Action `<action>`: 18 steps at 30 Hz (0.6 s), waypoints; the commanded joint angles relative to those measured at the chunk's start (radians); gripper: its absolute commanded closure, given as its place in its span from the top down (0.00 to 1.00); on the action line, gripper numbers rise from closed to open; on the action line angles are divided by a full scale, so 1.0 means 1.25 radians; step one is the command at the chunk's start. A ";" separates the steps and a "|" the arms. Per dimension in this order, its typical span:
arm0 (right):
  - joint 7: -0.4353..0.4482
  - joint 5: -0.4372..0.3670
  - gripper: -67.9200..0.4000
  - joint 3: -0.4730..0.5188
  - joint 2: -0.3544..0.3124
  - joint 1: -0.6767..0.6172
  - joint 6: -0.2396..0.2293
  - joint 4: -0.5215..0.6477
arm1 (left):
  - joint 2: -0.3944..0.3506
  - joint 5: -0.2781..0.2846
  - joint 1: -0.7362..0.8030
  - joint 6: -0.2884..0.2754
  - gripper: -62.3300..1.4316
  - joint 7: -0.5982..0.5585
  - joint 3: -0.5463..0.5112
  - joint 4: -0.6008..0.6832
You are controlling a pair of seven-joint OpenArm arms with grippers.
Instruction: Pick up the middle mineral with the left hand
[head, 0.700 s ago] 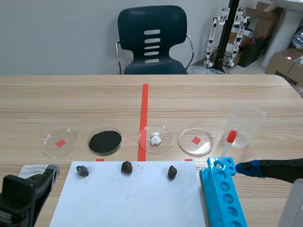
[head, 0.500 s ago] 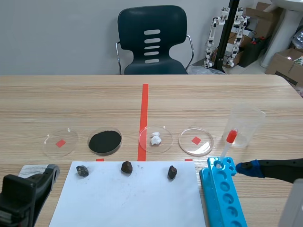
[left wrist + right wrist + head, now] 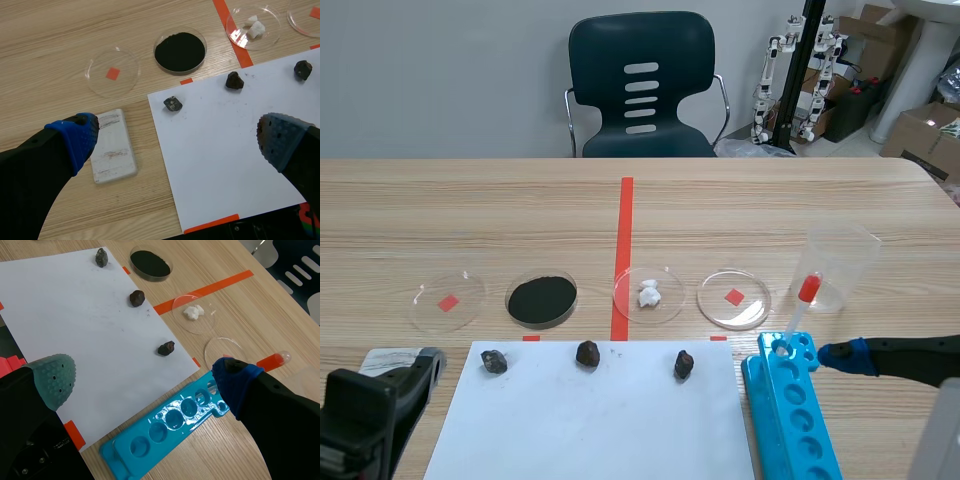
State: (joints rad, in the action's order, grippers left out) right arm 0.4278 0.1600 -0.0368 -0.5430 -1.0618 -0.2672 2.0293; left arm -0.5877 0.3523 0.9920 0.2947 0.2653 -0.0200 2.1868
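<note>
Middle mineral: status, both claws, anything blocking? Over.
Left claw open, empty. Right claw open, over blue rack. Middle mineral untouched on white paper. Left mineral, right mineral stand apart from it.

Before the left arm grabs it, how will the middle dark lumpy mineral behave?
The middle dark lumpy mineral looks rigid, probably heavy for its size. Its uneven faces may twist in a pinch, and it could skid on the smooth white paper.

Rough dark middle mineral (image 3: pixel 587 352) on matt white paper (image 3: pixel 590 420), wood-grain table (image 3: pixel 520 210).
</note>
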 commanded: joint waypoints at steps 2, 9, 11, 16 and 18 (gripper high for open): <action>0.012 -0.008 0.84 0.003 0.000 0.001 0.004 0.021 | -0.002 0.002 0.003 0.001 1.00 -0.011 0.003 0.009; 0.012 -0.008 0.84 0.003 0.000 0.001 0.004 0.021 | -0.002 0.025 -0.020 -0.016 1.00 0.003 0.004 0.009; 0.012 -0.008 0.84 0.003 0.000 0.001 0.004 0.021 | -0.002 0.059 -0.034 -0.017 1.00 0.005 0.004 0.009; 0.012 -0.008 0.84 0.003 0.000 0.001 0.004 0.021 | -0.002 0.142 -0.094 -0.017 1.00 0.034 0.011 -0.004; 0.012 -0.008 0.84 0.003 0.000 0.001 0.004 0.021 | 0.008 0.153 -0.130 -0.017 1.00 0.070 0.011 -0.021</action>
State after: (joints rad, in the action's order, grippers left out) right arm 0.4278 0.1596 -0.0368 -0.5430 -1.0618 -0.2672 2.0293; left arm -0.5869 0.5476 0.8474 0.2752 0.3511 -0.0082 2.1700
